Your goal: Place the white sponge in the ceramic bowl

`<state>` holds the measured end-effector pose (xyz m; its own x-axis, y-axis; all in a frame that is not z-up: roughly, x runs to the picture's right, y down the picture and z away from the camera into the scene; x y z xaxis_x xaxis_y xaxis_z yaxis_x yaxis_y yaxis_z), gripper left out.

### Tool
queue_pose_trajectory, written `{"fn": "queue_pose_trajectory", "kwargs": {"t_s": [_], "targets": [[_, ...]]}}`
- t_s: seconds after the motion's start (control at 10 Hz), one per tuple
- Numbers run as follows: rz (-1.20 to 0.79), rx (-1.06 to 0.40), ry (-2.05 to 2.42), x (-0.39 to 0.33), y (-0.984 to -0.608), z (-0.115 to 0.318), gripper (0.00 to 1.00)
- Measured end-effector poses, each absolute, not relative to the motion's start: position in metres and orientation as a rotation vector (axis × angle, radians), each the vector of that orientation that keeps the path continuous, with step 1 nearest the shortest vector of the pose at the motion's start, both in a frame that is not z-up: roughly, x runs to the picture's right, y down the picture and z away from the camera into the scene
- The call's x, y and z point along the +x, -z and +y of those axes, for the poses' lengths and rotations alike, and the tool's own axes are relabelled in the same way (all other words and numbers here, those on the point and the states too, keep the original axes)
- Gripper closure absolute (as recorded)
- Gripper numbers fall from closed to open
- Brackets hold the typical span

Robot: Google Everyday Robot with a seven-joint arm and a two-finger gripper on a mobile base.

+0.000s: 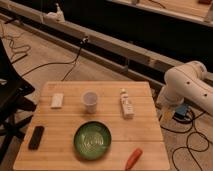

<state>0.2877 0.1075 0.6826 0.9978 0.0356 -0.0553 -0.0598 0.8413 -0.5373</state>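
Note:
The white sponge (57, 100) lies flat near the far left of the wooden table (147, 132). The green ceramic bowl (93, 140) stands at the front middle of the table with nothing in it. Off the table's right edge I see only the white arm (187, 87), folded and well away from both. The gripper is in view at the lower end of that arm. It stands open, and the sponge lies free of it.
A translucent white cup (89, 101) stands between the sponge and a white labelled bottle (127, 104) that lies flat. A black device (36, 137) lies at the front left and an orange object (133, 158) at the front edge. A black chair (10, 97) is at the left; cables run over the floor.

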Motion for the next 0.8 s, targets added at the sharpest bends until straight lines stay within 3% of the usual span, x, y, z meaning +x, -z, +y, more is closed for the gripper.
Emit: {"fn": "queue_pose_trajectory", "kwargs": {"t_s": [0.8], "targets": [[0.048, -0.568, -0.04, 0.2884, -0.6828, 0.1074, 0.35]]}}
